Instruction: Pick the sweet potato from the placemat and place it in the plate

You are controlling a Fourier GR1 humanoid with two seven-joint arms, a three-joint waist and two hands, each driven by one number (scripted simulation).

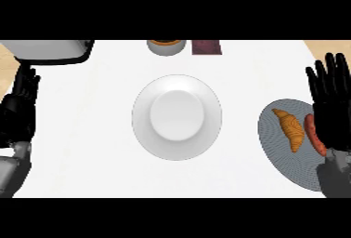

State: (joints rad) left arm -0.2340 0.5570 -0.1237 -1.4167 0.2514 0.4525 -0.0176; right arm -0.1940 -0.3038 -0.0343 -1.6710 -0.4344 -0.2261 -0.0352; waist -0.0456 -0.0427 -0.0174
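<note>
A white plate [177, 118] is located at the centre of the white desk [82, 176]. A round grey placemat [281, 153] is positioned at 3 o'clock from the plate, apart from it, and is cut by the right edge of the view. Two items are carried on the placemat: a croissant [290, 128] on its inner half, and a reddish sweet potato [314, 135] just beside the croissant at its 3 o'clock, lying lengthwise. The right hand [330, 109] is held over the outer part of the placemat, with its fingers [332, 69] straight, spread and directed toward 12 o'clock; nothing is held in it. The outer side of the sweet potato is partly covered by this hand, and whether contact is made cannot be told. The left hand [19, 109] is shown at the left edge, at 9 o'clock from the plate, with fingers straight and raised and nothing held. At 12 o'clock from the plate, a cup [166, 46] is seen at the far edge of the desk, with a dark red block [207, 47] just beside it at its 3 o'clock. A grey appliance [51, 50] is seen at the 10 o'clock corner.
</note>
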